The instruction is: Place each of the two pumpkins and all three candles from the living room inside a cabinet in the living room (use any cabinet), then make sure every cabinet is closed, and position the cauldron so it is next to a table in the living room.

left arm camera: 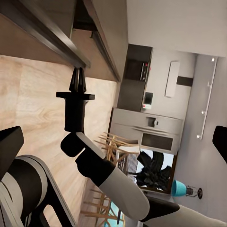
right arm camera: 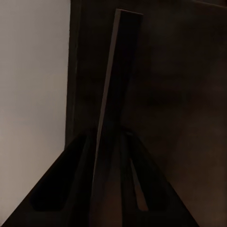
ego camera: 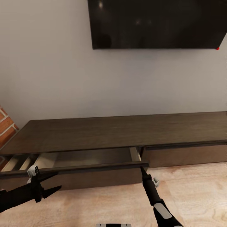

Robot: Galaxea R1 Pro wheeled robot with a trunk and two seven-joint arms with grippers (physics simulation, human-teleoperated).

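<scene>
Head view shows the cabinet point(ego camera: 126, 132) against the wall, below the TV point(ego camera: 157, 22). Its drawer point(ego camera: 78, 157) is pulled partly out, pale inside, nothing visible in it. The right pincer point(ego camera: 142, 168) sits at the drawer front's top edge; in the right wrist view its fingers point(right arm camera: 66, 189) straddle that thin edge, seemingly clamped on it. The left pincer point(ego camera: 47, 184), spread open, hovers before the drawer front. The front looks stiff and smooth, handleless, so the top lip is probably the surest hold.
</scene>
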